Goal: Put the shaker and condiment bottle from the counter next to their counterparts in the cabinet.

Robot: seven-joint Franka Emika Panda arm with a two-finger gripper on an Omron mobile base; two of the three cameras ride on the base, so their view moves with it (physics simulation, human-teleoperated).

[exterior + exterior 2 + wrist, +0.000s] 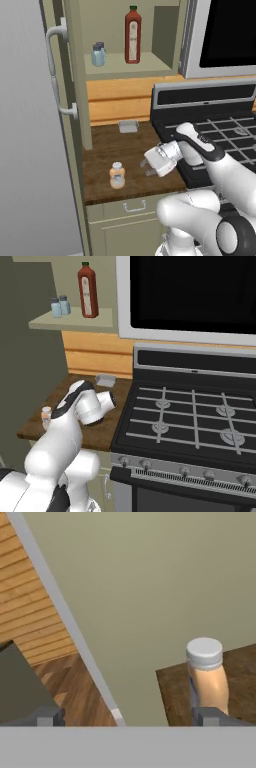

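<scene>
— On the surface (105, 150), where is the condiment bottle (117, 175)?
— I see it upright near the front edge, at about nine o'clock from my tool (149, 167), close but apart.
— And the tool?
— Fingers spread wide, pinching nothing. In the hand view the bottle (207, 674) sits just behind the right fingertip (207, 716).
— The shakers?
— I see two pale-blue shakers (98, 55) side by side on the shelf of the cabinet (75, 75), with the tall red bottle (132, 36) at three o'clock from them. A small tray (128, 126) lies at the back of the surface.
</scene>
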